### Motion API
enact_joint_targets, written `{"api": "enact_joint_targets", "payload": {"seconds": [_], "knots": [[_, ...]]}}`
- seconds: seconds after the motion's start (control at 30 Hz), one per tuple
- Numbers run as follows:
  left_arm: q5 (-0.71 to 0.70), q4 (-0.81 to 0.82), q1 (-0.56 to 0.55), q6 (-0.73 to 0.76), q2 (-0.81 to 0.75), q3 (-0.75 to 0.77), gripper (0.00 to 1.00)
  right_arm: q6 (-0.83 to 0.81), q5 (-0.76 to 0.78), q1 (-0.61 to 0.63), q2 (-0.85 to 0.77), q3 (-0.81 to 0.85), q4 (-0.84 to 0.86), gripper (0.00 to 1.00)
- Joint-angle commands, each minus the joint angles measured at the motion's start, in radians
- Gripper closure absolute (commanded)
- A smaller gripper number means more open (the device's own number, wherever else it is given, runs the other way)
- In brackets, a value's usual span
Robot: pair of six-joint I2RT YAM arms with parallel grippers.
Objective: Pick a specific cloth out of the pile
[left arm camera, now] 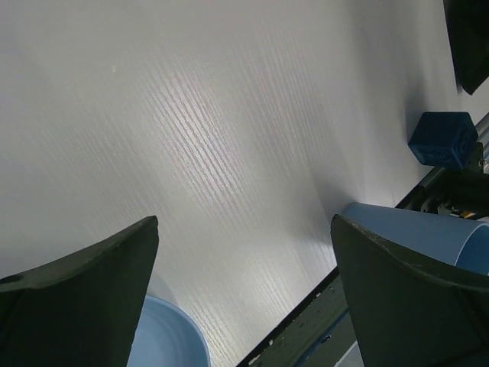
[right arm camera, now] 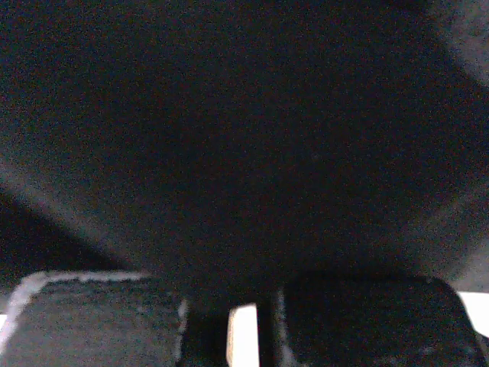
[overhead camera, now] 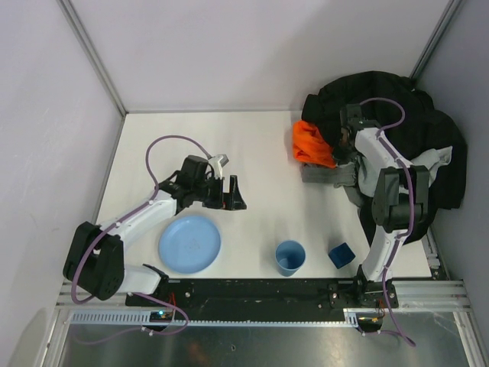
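Note:
The pile (overhead camera: 412,115) lies at the back right, mostly a big black jacket. A bright orange cloth (overhead camera: 312,142) sticks out on its left, and the grey cloth (overhead camera: 322,175) lies flat just in front of that. My right gripper (overhead camera: 341,149) is pushed down where the orange, grey and black fabrics meet. In the right wrist view my right gripper (right arm camera: 229,313) is shut, with dark fabric filling the frame; what it pinches does not show. My left gripper (overhead camera: 231,195) hovers open over bare table at the left, nothing between its fingers (left arm camera: 92,290).
A blue plate (overhead camera: 189,243) lies near the front left, below the left gripper. A blue cup (overhead camera: 290,257) and a dark blue cube (overhead camera: 341,254) stand near the front edge. The left wrist view shows the cube (left arm camera: 443,138) and the cup (left arm camera: 428,229). Walls enclose the table.

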Motion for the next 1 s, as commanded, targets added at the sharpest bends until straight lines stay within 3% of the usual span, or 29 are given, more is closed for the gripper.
{"api": "enact_joint_targets", "payload": {"seconds": [0.0, 0.33, 0.73, 0.97], "knots": [[-0.008, 0.026, -0.008, 0.001, 0.004, -0.007, 0.00, -0.029, 0.077, 0.036, -0.017, 0.106, -0.013, 0.99], [-0.004, 0.029, -0.010, 0.001, 0.005, -0.007, 0.00, -0.071, 0.129, 0.052, -0.064, 0.260, -0.090, 1.00], [0.000, 0.032, -0.012, 0.004, 0.006, -0.005, 0.00, -0.015, -0.104, -0.164, -0.039, 0.511, -0.075, 1.00], [0.002, 0.035, -0.014, 0.006, -0.001, -0.003, 0.00, -0.003, -0.153, -0.209, -0.036, 0.562, -0.071, 1.00]]}}
